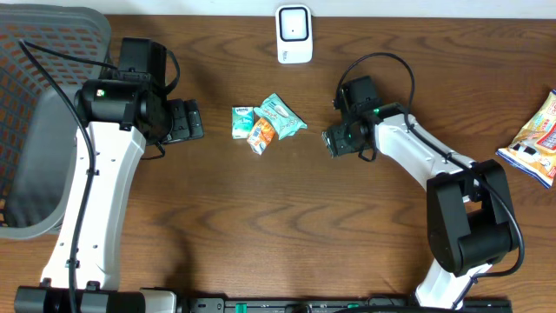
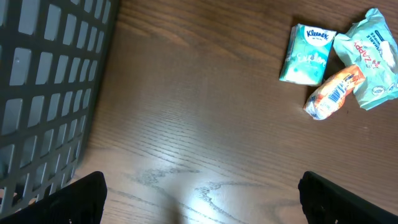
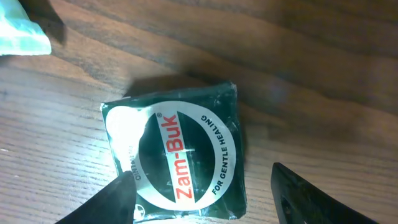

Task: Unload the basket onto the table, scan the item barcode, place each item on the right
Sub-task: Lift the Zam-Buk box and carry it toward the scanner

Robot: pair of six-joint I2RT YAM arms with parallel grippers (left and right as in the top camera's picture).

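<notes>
Wood table; grey basket far left; left gripper spread wide over bare wood; white scanner back edge, ctr; right gripper spread w/ green Zam-Buk pack btwn fingers, flat on table, front-right of scanner.

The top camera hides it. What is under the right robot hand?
A dark green square Zam-Buk packet lies flat on the brown wooden table, below the open right gripper. The packet's underside is covered, so any barcode there cannot be seen.
</notes>
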